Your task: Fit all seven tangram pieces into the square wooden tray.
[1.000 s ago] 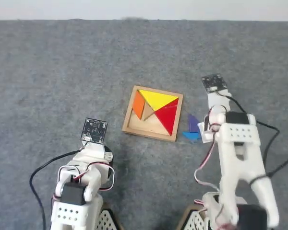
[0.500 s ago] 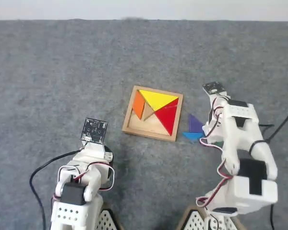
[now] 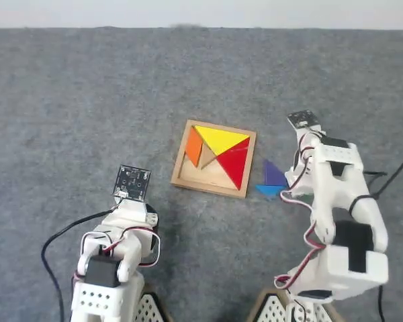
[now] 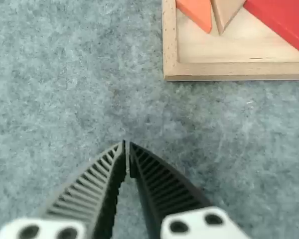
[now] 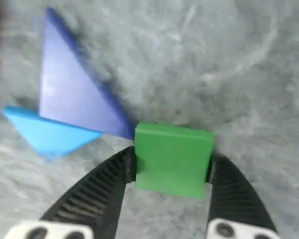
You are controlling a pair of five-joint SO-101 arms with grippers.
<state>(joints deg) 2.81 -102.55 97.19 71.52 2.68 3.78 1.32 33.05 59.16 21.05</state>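
The square wooden tray (image 3: 181,180) lies mid-table holding an orange piece (image 3: 193,146), a yellow triangle (image 3: 220,139), a red triangle (image 3: 234,163) and a tan triangle (image 3: 207,155). Just right of the tray, a purple triangle (image 3: 273,173) and a light blue triangle (image 3: 269,190) lie on the carpet. In the right wrist view my right gripper (image 5: 172,158) is shut on a green square (image 5: 173,159), whose corner touches the purple triangle (image 5: 74,97) next to the light blue triangle (image 5: 47,134). My left gripper (image 4: 127,145) is shut and holds nothing, a short way off the tray's corner (image 4: 170,69).
Grey carpet covers the whole table. The right arm (image 3: 329,168) stands over the spot right of the loose triangles. The left arm (image 3: 121,235) sits near the front left. Open carpet lies behind and to the left of the tray.
The right arm has folded down and drawn back a little from the loose triangles, then shifted slightly right. The left arm and the pieces in the tray have not moved.
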